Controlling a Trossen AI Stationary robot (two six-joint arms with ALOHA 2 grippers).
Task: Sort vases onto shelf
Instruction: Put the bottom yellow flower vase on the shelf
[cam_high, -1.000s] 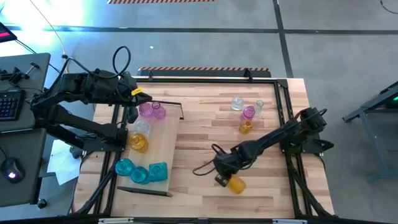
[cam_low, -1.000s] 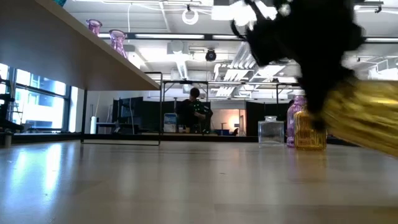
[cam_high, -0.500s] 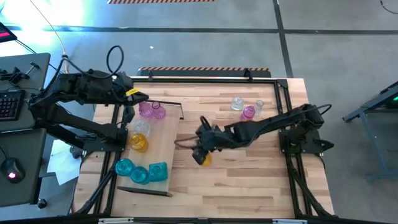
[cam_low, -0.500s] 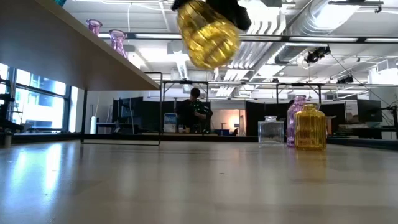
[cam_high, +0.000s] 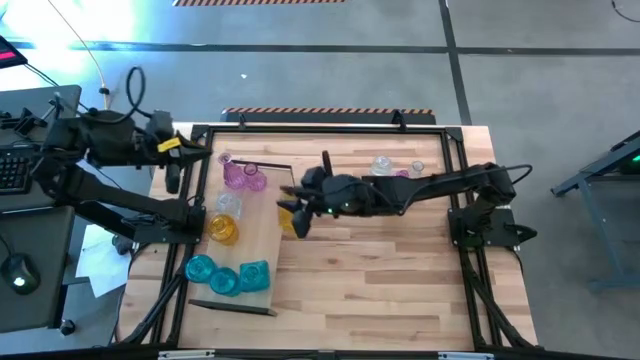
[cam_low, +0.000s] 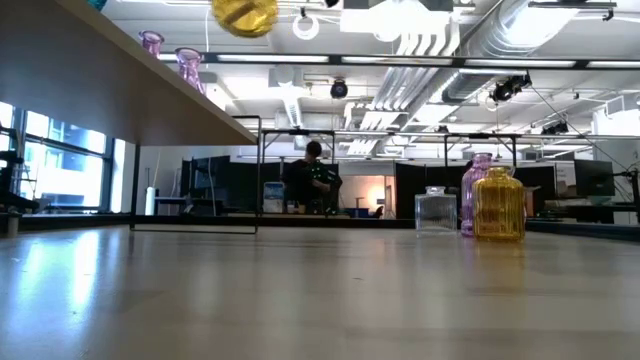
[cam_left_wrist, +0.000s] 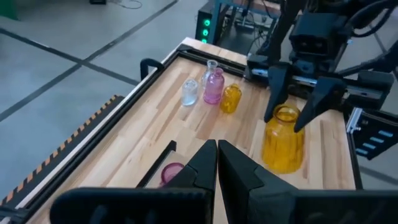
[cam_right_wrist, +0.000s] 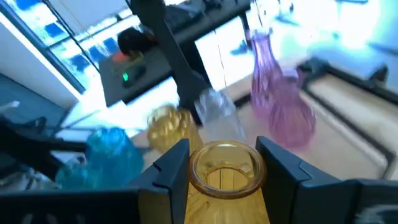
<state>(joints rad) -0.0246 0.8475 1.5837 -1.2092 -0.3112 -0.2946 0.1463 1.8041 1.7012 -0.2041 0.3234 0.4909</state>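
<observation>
Carrying amber vase (cam_left_wrist: 283, 140) by its neck, right gripper (cam_left_wrist: 296, 102) jaws pinched just under the rim, aloft at shelf (cam_high: 262, 235) edge. Glass: rigid, slick, breakable; likely light. Left gripper (cam_left_wrist: 217, 163) closed, empty.

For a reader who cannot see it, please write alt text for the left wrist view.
The right gripper holds an amber-yellow glass vase by its neck above the wooden table. The left gripper, shut, shows in the foreground; a clear vase, a pink bottle and a yellow vase stand behind.
</observation>
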